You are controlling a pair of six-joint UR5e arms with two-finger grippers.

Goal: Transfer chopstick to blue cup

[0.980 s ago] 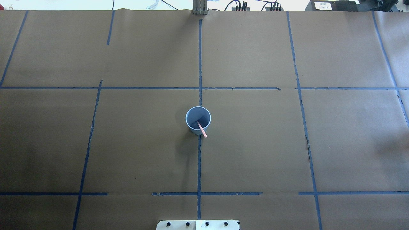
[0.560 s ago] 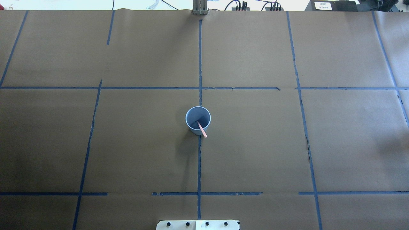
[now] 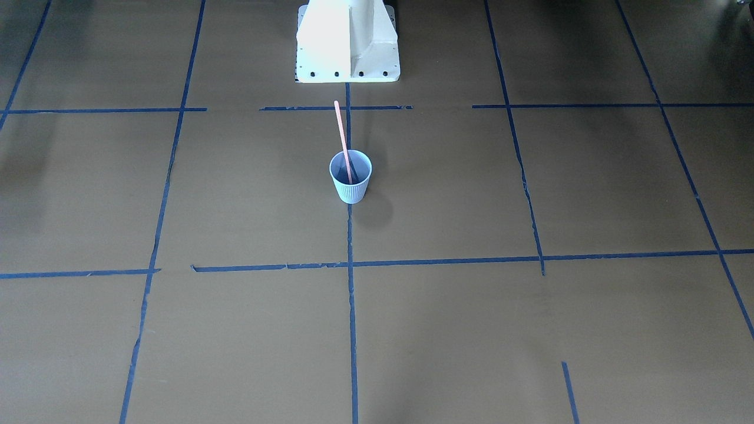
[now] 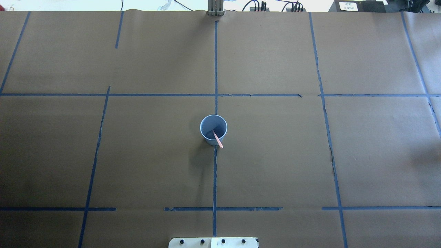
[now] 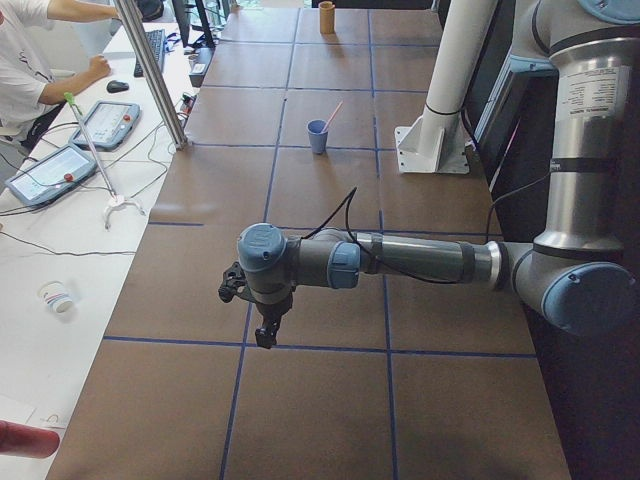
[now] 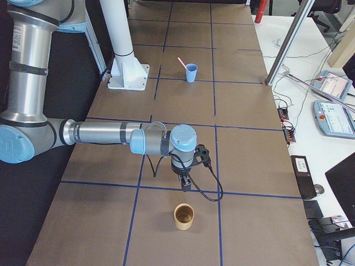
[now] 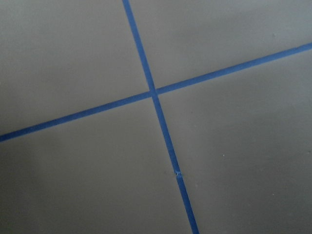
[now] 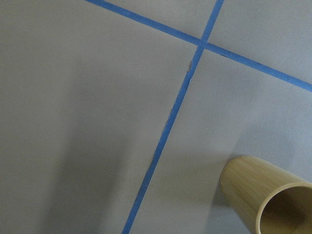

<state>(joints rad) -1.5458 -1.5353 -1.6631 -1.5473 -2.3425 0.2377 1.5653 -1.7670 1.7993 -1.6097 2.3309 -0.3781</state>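
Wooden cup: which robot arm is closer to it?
Right. The right tool hangs close beside the wooden cup. The left tool is at the table's opposite end, with the blue cup in between.

We count one blue cup (image 4: pixel 213 129) at the middle of the table with one pink chopstick (image 4: pixel 217 139) in it, and one bamboo cup (image 6: pixel 184 216) near the table's right end, which makes two cups on the brown paper. We see two arms, the left arm (image 5: pixel 400 260) and the right arm (image 6: pixel 105 133), each with one gripper, the left gripper (image 5: pixel 265 338) and the right gripper (image 6: pixel 186 185), and one white pedestal (image 3: pixel 347 41). On the bench along the far side we count two teach pendants (image 5: pixel 110 122), one paper cup (image 5: pixel 57 296) and one person (image 5: pixel 25 50).
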